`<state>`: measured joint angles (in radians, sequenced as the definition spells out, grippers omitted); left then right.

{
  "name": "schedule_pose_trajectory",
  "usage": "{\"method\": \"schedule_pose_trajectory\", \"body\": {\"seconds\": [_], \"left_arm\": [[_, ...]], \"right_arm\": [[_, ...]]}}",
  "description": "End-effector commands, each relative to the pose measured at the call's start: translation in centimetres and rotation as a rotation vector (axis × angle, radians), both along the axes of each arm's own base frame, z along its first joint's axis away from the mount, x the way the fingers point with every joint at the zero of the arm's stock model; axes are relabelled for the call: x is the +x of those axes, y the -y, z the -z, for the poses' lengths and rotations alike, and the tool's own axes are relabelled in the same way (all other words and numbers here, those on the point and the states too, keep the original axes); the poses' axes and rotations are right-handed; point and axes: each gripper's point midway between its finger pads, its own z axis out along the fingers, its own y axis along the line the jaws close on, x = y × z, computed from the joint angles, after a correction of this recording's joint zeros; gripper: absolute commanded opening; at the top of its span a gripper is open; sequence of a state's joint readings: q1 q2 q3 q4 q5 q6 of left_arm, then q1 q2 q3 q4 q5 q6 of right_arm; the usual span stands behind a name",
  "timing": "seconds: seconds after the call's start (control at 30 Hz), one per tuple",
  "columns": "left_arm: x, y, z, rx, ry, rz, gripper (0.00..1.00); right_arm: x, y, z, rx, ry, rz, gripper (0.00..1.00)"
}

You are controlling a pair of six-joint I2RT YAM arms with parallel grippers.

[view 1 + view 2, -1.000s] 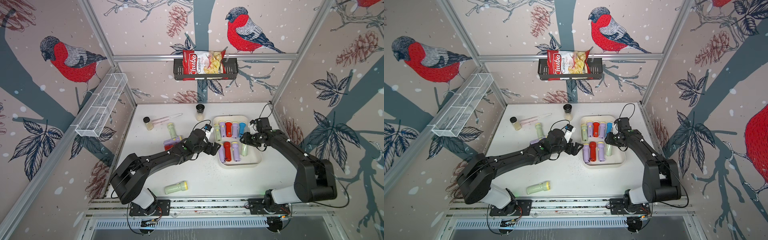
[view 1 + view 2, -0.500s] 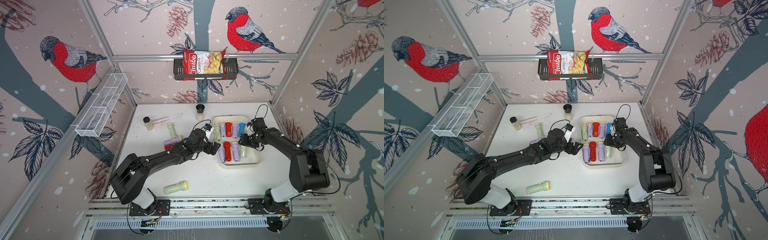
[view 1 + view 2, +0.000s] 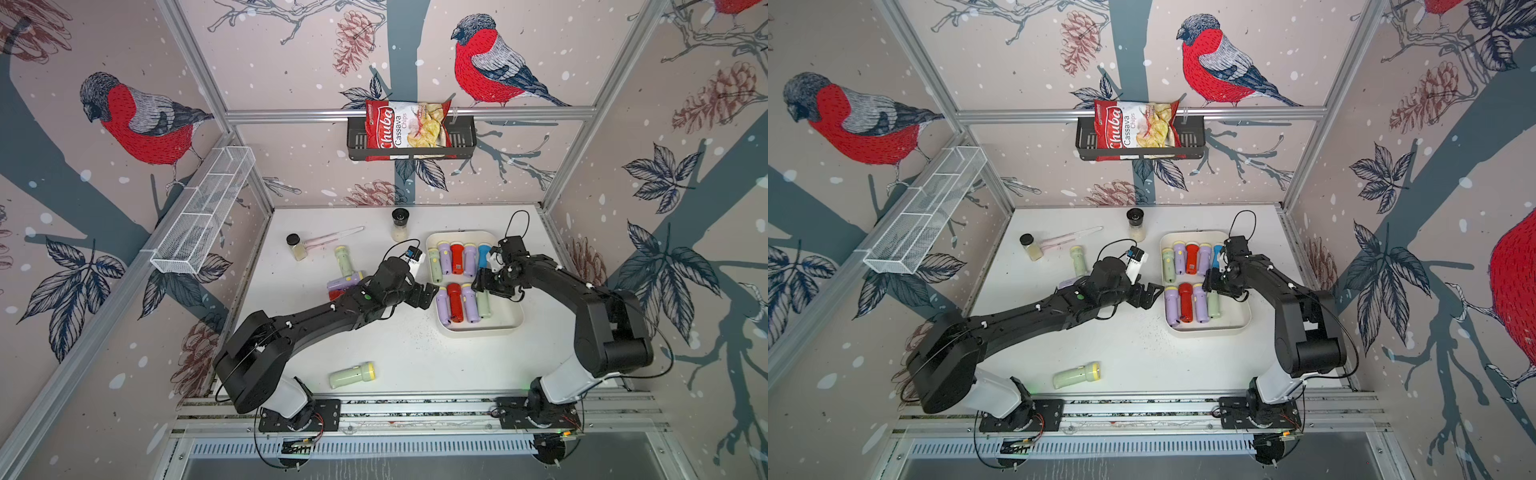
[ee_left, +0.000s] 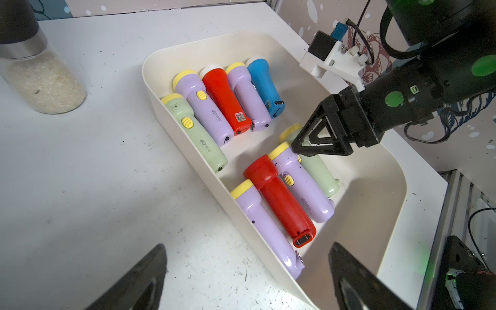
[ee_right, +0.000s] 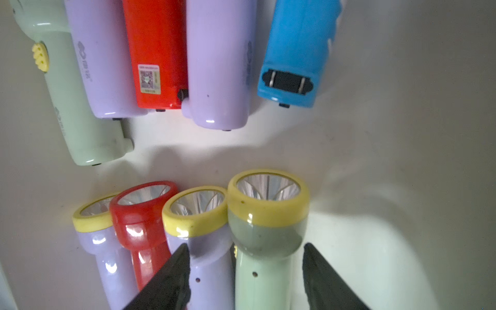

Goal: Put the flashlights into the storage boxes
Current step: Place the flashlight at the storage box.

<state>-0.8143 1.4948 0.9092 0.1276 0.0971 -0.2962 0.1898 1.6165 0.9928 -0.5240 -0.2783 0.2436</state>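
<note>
A: Which parts are largest?
B: The white worktop and the two black arms reaching in over it from the front: the left arm and the right arm.

A: Where is the tray?
B: The cream tray lies on the right half of the worktop. It holds nine flashlights lying flat in two rows. The far row has five and ends in a blue flashlight. The near row has four and ends in a pale green flashlight.

A: How do the jaws stand?
B: The left jaws are spread wide and hold nothing, poised at the tray's left wall. In the left wrist view one finger is over the worktop and the other over the tray. The right jaws are parted on either side of the pale green flashlight's handle. That flashlight rests on the tray floor, and a gap shows beside it, so it is not clamped.

A: Which flashlights lie outside?
B: Four. The front green flashlight is near the front edge and the back green flashlight is left of the tray. The loose lilac flashlight and the loose red flashlight are together beside the left arm.

A: What are the smaller items?
B: A tall jar and a short jar, both black-capped, stand toward the back.
</note>
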Motion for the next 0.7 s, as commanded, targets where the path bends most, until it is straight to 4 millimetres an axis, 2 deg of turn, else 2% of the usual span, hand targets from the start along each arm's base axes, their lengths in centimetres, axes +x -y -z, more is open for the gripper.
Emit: {"method": "schedule_pose_trajectory", "body": {"seconds": [0.0, 0.17, 0.37, 0.47, 0.67], "left_arm": [[0.1, -0.1, -0.5, -0.007, 0.019, -0.008, 0.93], [0.0, -0.5, -0.8, -0.017, 0.026, -0.021, 0.93], [-0.2, -1.8, -1.4, -0.037, 0.033, -0.062, 0.93], [-0.3, -2.6, -1.6, -0.045, 0.027, -0.082, 0.93], [-0.5, -5.1, -1.1, -0.093, -0.044, -0.164, 0.92]], "right_arm": [[0.0, -0.5, -0.1, 0.025, -0.002, 0.005, 0.68], [0.4, -0.6, -1.4, 0.012, 0.039, 0.008, 0.71], [1.4, -0.7, -4.9, -0.054, 0.169, 0.009, 0.71], [1.7, -2.1, -7.4, -0.058, 0.267, -0.03, 0.71], [0.9, -6.7, -11.7, 0.001, 0.448, -0.145, 0.7]]}}
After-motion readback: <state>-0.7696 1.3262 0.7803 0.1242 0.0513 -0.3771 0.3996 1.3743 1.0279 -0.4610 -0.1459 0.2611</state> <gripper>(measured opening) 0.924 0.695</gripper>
